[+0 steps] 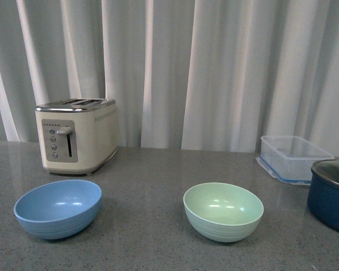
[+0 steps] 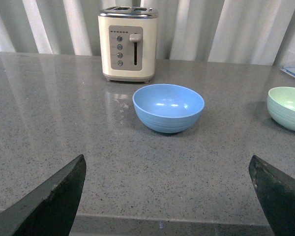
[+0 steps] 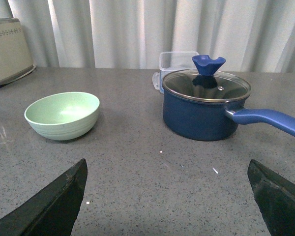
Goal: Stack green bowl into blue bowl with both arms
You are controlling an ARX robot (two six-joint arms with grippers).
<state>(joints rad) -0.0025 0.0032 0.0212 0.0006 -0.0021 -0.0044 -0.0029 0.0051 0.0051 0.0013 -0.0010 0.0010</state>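
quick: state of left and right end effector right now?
Left end effector: open, holding nothing.
Right end effector: open, holding nothing.

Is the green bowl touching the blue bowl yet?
Apart. The front view shows a wide stretch of bare counter between the blue bowl and the green bowl, each sitting separately.

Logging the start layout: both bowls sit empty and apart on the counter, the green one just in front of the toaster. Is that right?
Not quite: the front view shows the blue bowl in front of the toaster. The green bowl sits off to the right, nearer the pot. Both are empty and apart.
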